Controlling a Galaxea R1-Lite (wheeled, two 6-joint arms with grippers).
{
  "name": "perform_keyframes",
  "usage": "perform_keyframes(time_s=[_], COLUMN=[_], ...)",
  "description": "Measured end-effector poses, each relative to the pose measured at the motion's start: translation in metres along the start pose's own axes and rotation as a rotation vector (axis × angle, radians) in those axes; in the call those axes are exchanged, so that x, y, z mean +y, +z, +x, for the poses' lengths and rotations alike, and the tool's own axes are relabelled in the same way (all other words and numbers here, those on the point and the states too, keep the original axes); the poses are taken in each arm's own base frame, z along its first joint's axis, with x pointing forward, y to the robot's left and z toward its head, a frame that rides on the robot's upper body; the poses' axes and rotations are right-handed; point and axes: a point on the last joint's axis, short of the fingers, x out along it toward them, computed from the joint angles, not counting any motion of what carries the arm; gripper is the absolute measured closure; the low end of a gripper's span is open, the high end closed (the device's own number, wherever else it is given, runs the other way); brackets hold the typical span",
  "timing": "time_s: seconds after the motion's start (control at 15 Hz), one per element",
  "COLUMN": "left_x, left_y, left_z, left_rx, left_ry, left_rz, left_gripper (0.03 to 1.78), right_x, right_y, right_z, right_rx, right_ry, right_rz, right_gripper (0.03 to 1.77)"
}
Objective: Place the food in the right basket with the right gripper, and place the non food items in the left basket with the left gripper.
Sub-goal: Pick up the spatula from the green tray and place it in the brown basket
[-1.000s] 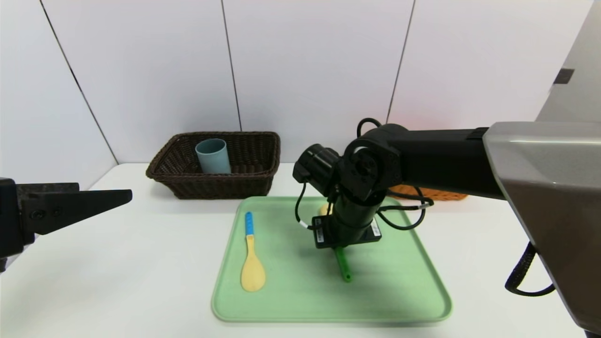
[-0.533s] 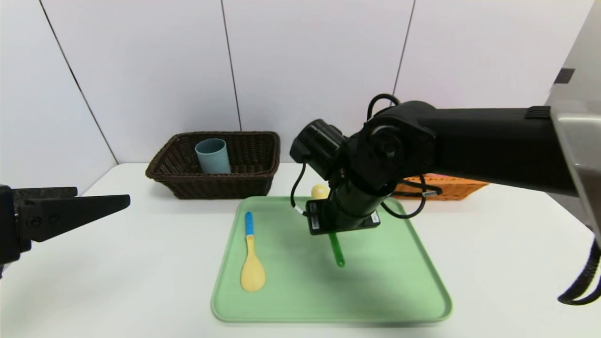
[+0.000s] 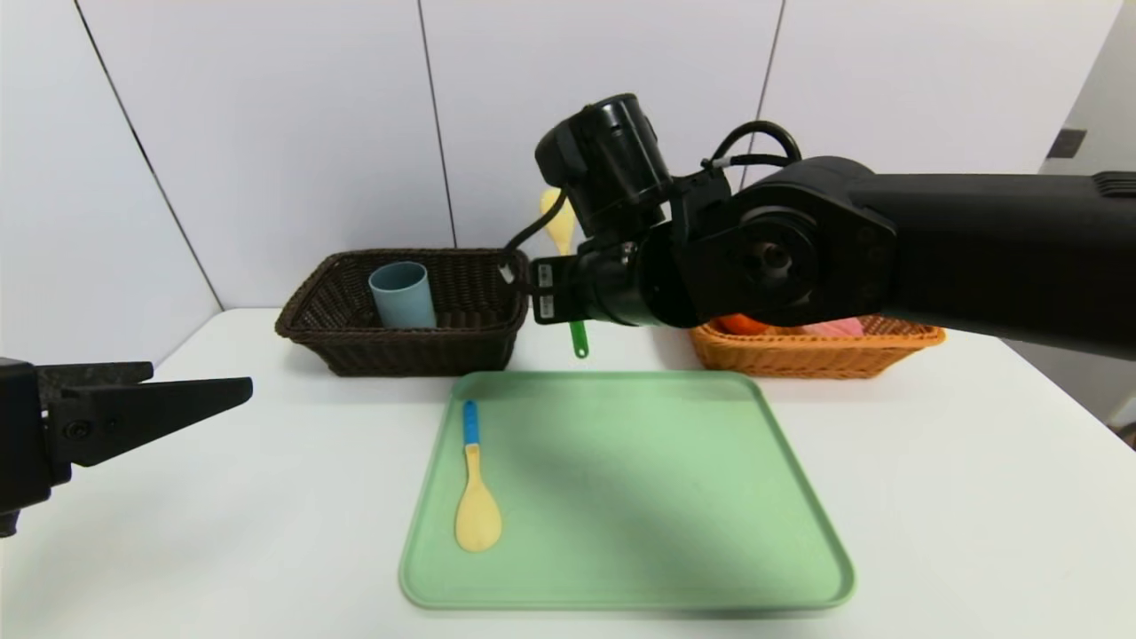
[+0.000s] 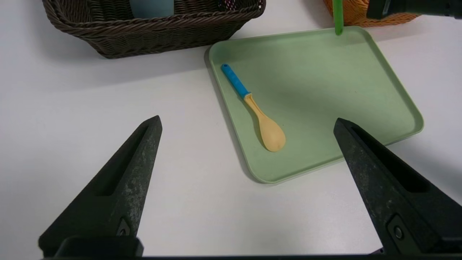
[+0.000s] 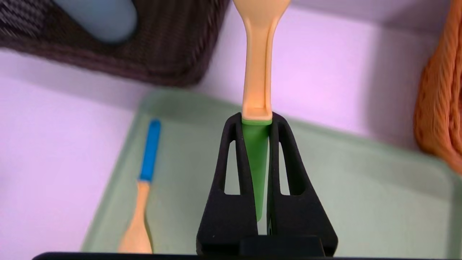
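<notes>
Spoons and a cup are the non-food things here, and the head view shows them spread from left to centre. At the far left edge of the frame the left gripper [image 3: 177, 399] hangs level above the white table [image 3: 266, 506]; its wrist view shows its two black fingers [image 4: 119, 187] spread wide with nothing between them. Upper left of centre, the dark brown basket [image 3: 404, 351] sits against the wall with the grey-blue cup [image 3: 402, 295] standing inside it. Below it, the green tray [image 3: 639, 497] fills the middle of the frame, and the blue-handled spoon [image 3: 476, 497] lies flat along the tray's left side, handle toward the baskets. Above the tray's far edge, in the centre of the frame, the green-handled spoon [image 3: 579, 337] hangs in the air, bowl up and handle end down, between the two baskets. The right gripper [image 5: 257, 124] has it: the wrist view shows the fingers closed tight on the green handle just below the pale yellow neck. To the right, partly behind the black arm, the light orange basket [image 3: 799, 351] holds an orange [image 3: 741, 324] and a pink peach [image 3: 830, 327].
</notes>
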Motion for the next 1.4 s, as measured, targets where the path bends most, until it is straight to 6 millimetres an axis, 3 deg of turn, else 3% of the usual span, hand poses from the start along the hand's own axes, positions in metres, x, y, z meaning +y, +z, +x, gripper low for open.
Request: perform_keyframes(time_s=[0.33, 0.6, 0.8, 1.13, 1.4], left_x=[0.000, 0.001, 0.003, 0.007, 0.008], left_y=[0.000, -0.010, -0.023, -0.041, -0.043], left_z=[0.008, 0.015, 0.018, 0.014, 0.013], left_rx=[0.030, 0.080, 0.122, 0.156, 0.154], left_ry=[-0.002, 0.001, 0.007, 0.027, 0.043], left_rz=[-0.002, -0.005, -0.010, -0.014, -0.012], left_gripper=[0.12, 0.12, 0.12, 0.12, 0.12], right_x=[0.020, 0.028, 0.029, 0.037, 0.040], right_y=[0.013, 0.003, -0.009, -0.014, -0.020], right_z=[0.033, 0.073, 0.092, 0.101, 0.105], right_rx=[-0.306, -0.474, -0.481, -0.558, -0.547], right_ry=[0.068, 0.086, 0.094, 0.113, 0.117], right_rz=[-0.005, 0.000, -0.013, -0.084, -0.089], right_gripper=[1.66, 1.66, 1.66, 1.66, 1.66])
